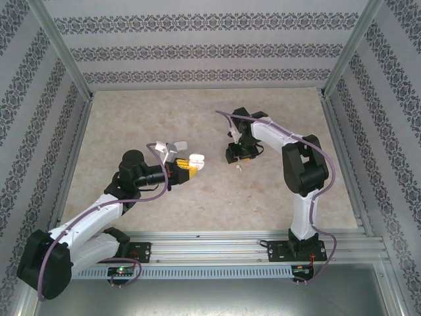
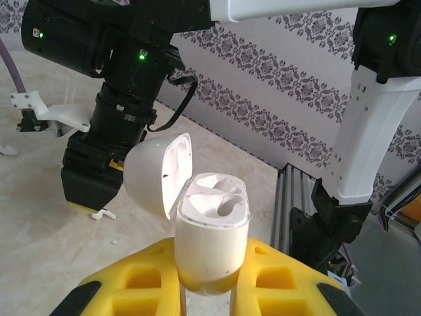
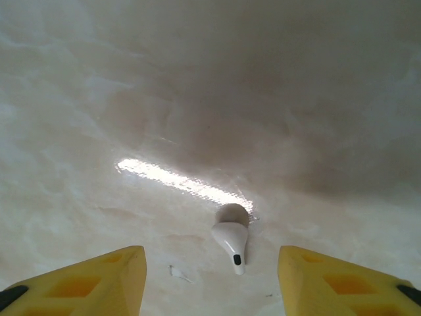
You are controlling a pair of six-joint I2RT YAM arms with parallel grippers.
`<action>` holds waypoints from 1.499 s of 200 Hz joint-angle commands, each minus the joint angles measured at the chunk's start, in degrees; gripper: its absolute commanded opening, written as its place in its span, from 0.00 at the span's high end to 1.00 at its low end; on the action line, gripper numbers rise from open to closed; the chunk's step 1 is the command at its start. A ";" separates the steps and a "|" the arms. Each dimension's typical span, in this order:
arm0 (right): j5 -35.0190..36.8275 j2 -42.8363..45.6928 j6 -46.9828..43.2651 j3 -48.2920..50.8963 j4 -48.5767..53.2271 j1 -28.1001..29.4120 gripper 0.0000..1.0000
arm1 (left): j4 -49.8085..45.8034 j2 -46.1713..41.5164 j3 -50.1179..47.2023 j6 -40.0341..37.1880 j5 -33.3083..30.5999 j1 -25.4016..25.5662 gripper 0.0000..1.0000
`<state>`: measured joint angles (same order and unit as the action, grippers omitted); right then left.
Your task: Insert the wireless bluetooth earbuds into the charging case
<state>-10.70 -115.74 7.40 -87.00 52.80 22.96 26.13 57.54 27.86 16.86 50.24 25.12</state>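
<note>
Earbud pickup, case waiting

Top: left gripper (image 1: 186, 166) clamps the open charging case (image 1: 196, 160); right gripper (image 1: 238, 157) sits low over the table (image 1: 276, 191). Left wrist: sockets look empty (lid up). Right wrist: parted jaws flank the earbud (image 3: 231, 240) lying on the table; next, lower and close.

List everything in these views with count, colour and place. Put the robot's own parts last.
charging case: one, white, lid open, clamped in the left gripper above the table
earbud: one, white, lying on the table below the right gripper, touching neither finger
fleck: one, white, on the table beside the earbud; too small to identify
table: one, beige marble pattern
walls: white with grey pattern, on three sides
rails: silver, along the table's near edge, bearing both arm bases
left gripper: one, yellow fingers, shut on the charging case
right gripper: one, yellow fingers, open, over the earbud
</note>
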 commanded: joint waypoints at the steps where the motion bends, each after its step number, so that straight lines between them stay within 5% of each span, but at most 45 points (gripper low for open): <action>1: 2.37 -1.63 -2.03 -1.59 2.40 -0.48 0.46 | 0.81 0.63 0.14 -1.28 1.37 0.28 1.00; 186: 2.79 -4.16 -1.20 1.40 1.29 1.89 0.75 | 1.84 0.57 -1.22 -0.46 0.92 0.33 1.00; 223: 1.91 -1.68 -0.42 2.68 0.32 2.29 0.85 | 1.82 -0.12 -1.67 -0.60 0.43 0.32 1.00; 300: 1.53 10.79 3.50 6.76 -3.14 2.74 0.87 | 3.61 -0.61 -1.15 0.44 0.20 0.29 1.00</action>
<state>-8.56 -111.87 8.23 -81.76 51.22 25.02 26.22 58.11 26.68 16.91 50.30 25.12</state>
